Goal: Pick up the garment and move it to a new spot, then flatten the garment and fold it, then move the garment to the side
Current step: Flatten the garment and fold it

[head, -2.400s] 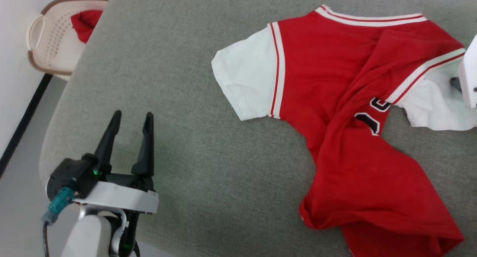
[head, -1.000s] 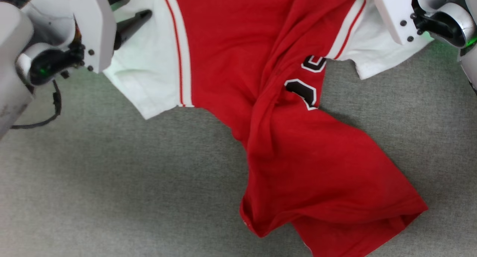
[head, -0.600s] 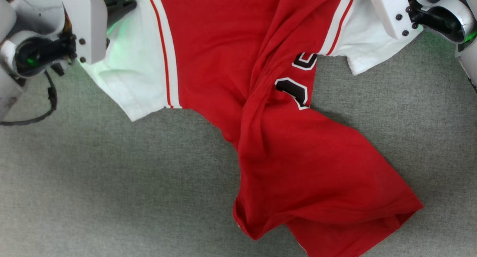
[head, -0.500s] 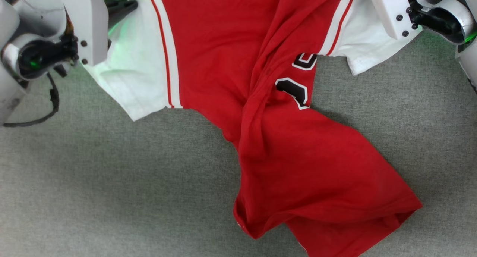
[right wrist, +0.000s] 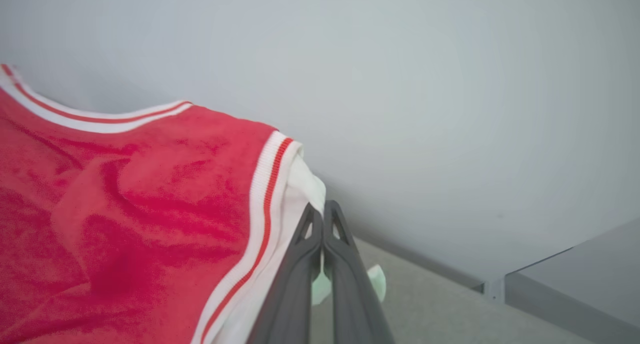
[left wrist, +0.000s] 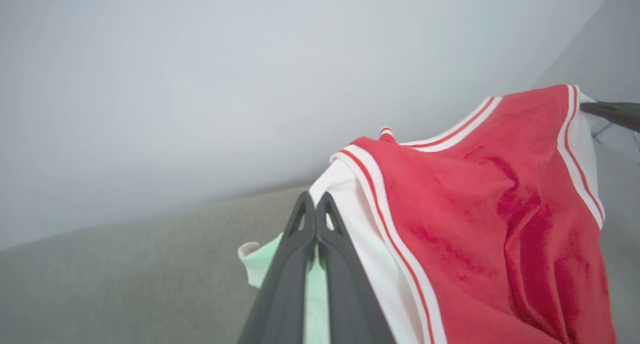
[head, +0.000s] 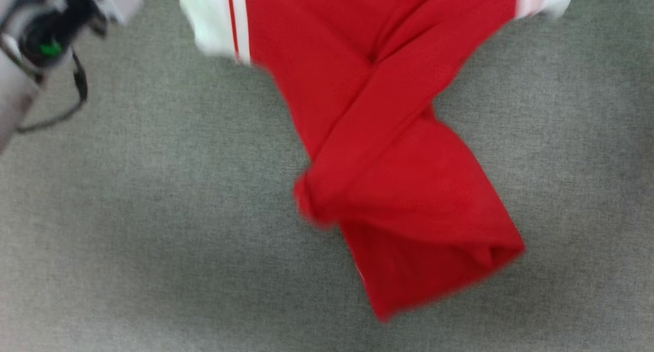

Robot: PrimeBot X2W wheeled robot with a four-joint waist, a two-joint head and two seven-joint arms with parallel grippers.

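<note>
The garment (head: 388,153), a red shirt with white sleeves and striped trim, hangs twisted from the top of the head view, and its lower end trails on the grey surface. The picture is blurred and the numerals are hidden in the folds. In the left wrist view my left gripper (left wrist: 316,204) is shut on the white sleeve at the shoulder of the garment (left wrist: 475,209). The right gripper (right wrist: 321,214) is shut on the other white sleeve of the garment (right wrist: 125,199). Between them the top edge is stretched in the air. One dark finger of the right gripper (left wrist: 612,113) shows at the far shoulder.
A grey fabric surface (head: 127,229) lies under the shirt, with bare room to its left and right. My left wrist (head: 46,30) with its cable sits at the upper left. A pale wall (left wrist: 200,84) stands behind, and a grey ledge (right wrist: 575,284) is at the right.
Both grippers have moved out of the head view's top with the sleeves. The shirt's lower part has been pulled up and away, narrowing into a twist, and the numerals have gone out of sight.
</note>
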